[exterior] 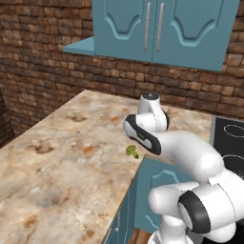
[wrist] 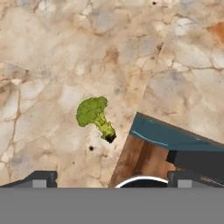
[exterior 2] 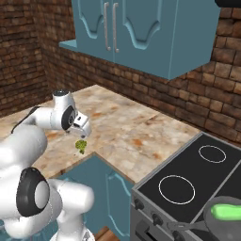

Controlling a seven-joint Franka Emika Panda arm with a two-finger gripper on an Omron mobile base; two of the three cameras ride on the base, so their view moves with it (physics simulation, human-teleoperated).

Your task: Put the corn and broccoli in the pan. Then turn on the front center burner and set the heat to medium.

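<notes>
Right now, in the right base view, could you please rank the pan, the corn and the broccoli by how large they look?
1. pan, although the frame crops it
2. corn, lying in the pan
3. broccoli, smallest, on the counter

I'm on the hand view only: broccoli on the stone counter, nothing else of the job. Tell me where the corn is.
Observer: The corn already lies in the pan, at the lower right corner of the right base view.
Operator: Place the pan for me.
Observer: It sits on the black cooktop, right of the counter, with its handle pointing left along the stove's front edge.
Operator: Say how the gripper stands to the broccoli.
Observer: From the right base view, the gripper hangs open just above the broccoli, not touching it. The floret lies near the counter's front edge.
</notes>
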